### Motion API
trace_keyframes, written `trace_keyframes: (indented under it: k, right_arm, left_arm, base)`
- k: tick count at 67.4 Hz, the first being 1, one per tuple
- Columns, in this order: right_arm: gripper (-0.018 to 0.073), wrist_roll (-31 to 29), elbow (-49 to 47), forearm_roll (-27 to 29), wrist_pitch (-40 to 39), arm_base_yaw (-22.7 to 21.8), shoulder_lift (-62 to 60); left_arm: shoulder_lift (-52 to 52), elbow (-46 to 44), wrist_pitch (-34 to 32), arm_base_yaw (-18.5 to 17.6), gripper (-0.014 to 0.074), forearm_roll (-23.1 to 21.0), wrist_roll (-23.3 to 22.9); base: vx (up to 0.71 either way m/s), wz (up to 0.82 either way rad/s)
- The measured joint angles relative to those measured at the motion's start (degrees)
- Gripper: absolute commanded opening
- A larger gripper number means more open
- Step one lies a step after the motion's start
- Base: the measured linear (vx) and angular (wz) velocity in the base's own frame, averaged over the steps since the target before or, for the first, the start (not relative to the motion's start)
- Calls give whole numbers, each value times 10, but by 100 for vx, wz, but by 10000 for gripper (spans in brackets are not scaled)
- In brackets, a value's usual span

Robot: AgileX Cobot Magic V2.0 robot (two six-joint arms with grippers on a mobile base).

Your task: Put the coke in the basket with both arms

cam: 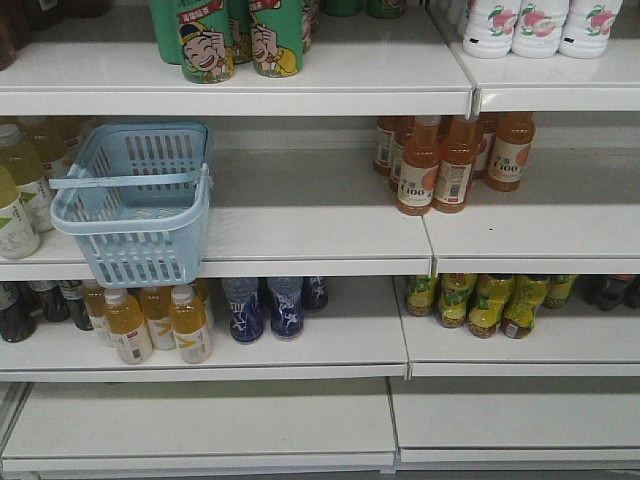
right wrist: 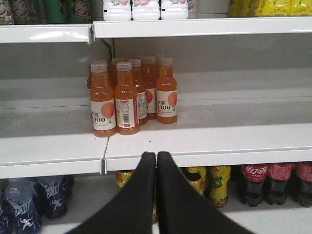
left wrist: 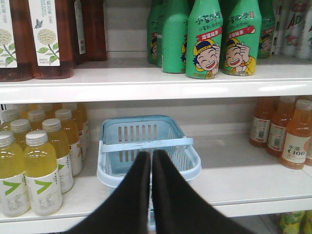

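Left wrist-mounted view is showing you the left gripper (left wrist: 151, 161), fingers pressed together on nothing, facing the basket (left wrist: 136, 132); the basket is sitting on the middle shelf (cam: 300, 215), yellow bottles (left wrist: 29, 165) just left, orange bottles (cam: 450, 160) well right; your right gripper (right wrist: 156, 161), fingers likewise together, is facing those orange bottles.

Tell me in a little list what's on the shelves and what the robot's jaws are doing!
basket: light blue, middle shelf, empty
orange bottles: middle shelf, right of basket
green bottles: top shelf
coke: red-labelled bottles, lower shelf, right
left gripper: jaws shut, empty
right gripper: jaws shut, empty
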Motion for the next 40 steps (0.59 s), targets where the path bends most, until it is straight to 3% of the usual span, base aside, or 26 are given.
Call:
trace_keyframes:
  k: [6,18,40]
  right_arm:
    - [-10,0,0,0,0,0,0]
    - [-10,0,0,0,0,0,0]
    - [-10,0,0,0,0,0,0]
  left_arm:
    - [74,-55,0,0,-6,0,-2]
    - [175,-103,-62,0,-6,0,-2]
    - [199,-103,-43,0,59,0,-4]
  base:
    - [0,0]
    - [0,0]
    - [0,0]
